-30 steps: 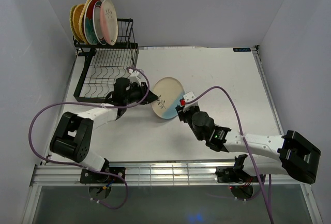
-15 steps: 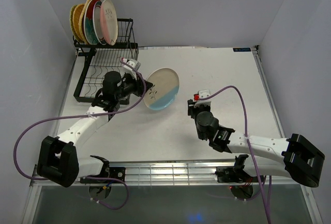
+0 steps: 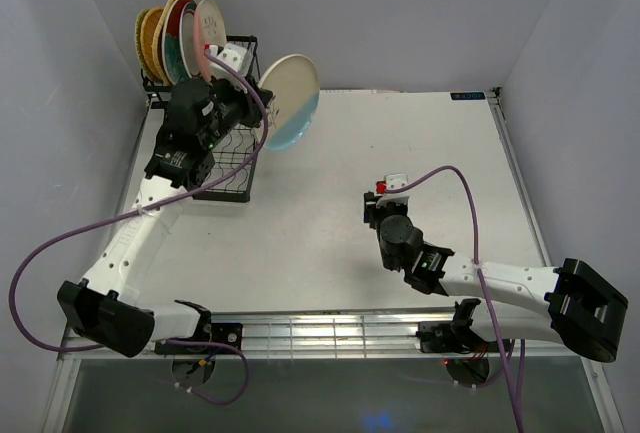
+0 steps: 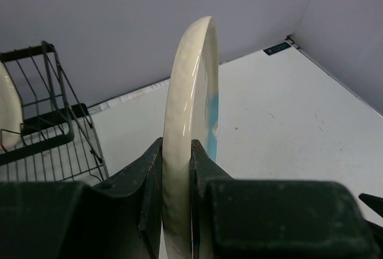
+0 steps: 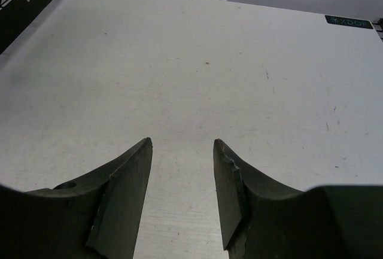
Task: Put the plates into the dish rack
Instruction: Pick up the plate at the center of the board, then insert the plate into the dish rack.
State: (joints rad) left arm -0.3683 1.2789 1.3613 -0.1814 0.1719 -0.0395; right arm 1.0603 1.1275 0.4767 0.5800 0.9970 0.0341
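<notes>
At ten o'clock on the white bench (image 3: 420, 143) stands the black wire dish rack (image 3: 225, 168). A row of round dinner plates (image 3: 185, 33) is parked on edge in its raised rear tier, and the lower wavy slots at its six o'clock side look free.

Just off the rack's three o'clock side, my left jaws are pinched narrow on the rim of a round glazed plate, cream with a pale blue patch (image 3: 290, 98). It is up in the air and on edge. In my left wrist view the plate (image 4: 191, 91) rises straight out from between the two pads, with the rack's end wires (image 4: 48, 121) off at nine o'clock, apart from it.

I judge this plate to be stiff, fairly heavy for a rim pinch, slick with glaze, and brittle if it knocks the wire. Most of its weight hangs beyond my pads, so it could swivel. A deep bite across the rim suits it best, and it should go into a slot edge first.

Near the bench's middle, toward four o'clock, my right jaws stand partly apart over bare bench, holding nothing.
</notes>
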